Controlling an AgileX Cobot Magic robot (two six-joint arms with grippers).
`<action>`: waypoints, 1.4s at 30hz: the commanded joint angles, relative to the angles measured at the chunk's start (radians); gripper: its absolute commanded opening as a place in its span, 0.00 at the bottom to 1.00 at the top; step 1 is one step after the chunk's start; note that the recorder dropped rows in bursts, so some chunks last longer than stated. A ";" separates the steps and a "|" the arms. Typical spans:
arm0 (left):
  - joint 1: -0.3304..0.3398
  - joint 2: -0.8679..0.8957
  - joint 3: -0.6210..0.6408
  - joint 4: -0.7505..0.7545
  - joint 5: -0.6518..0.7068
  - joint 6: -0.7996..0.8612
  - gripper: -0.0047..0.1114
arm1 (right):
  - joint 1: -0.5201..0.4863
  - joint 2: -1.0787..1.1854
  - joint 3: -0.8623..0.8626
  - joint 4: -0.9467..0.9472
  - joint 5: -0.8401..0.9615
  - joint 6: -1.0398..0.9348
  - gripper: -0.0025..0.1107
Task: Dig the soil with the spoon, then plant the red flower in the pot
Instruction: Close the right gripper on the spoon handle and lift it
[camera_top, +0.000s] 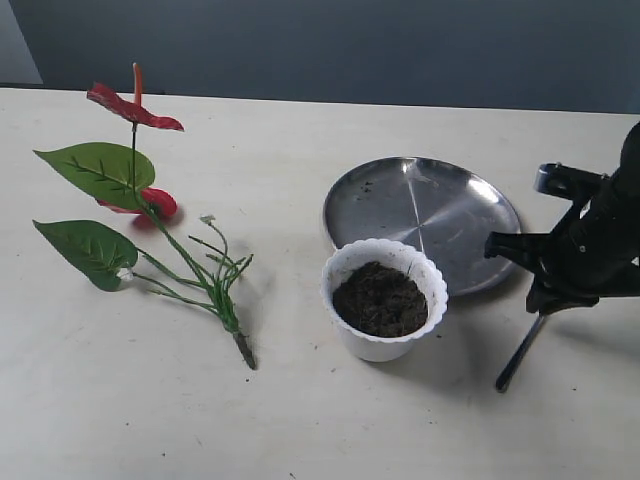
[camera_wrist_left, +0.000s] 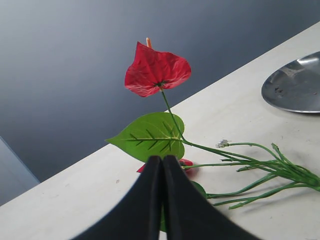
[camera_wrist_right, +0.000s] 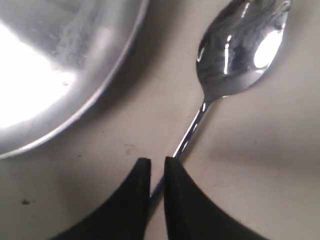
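The red flower (camera_top: 135, 110) lies on the table at the left, with green leaves and thin stems; its bloom (camera_wrist_left: 156, 70) stands just beyond my left gripper (camera_wrist_left: 162, 157). That gripper is shut, holds nothing, and is out of the exterior view. The white scalloped pot (camera_top: 375, 345) stands mid-table, filled with dark soil (camera_top: 380, 298). To its right, my right gripper (camera_top: 545, 305) (camera_wrist_right: 157, 161) is just above the slim handle of the silver spoon (camera_wrist_right: 245, 45). The spoon's handle runs towards the table's front, its tined bowl on the tabletop.
A round steel plate (camera_top: 440, 205) (camera_wrist_left: 295, 85) (camera_wrist_right: 50, 65) lies behind the pot, close to the spoon's bowl. The table's far edge meets a dark grey wall. Bare tabletop stretches between the flower stems and the pot.
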 joint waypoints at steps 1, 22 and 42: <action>-0.007 -0.005 -0.002 -0.008 -0.009 -0.006 0.05 | 0.002 0.048 -0.004 -0.001 -0.020 -0.006 0.36; -0.007 -0.005 -0.002 -0.008 -0.011 -0.006 0.05 | 0.002 0.050 -0.004 -0.134 -0.066 0.114 0.20; -0.007 -0.005 -0.002 -0.008 -0.009 -0.006 0.05 | 0.002 0.067 -0.004 -0.142 -0.078 0.135 0.34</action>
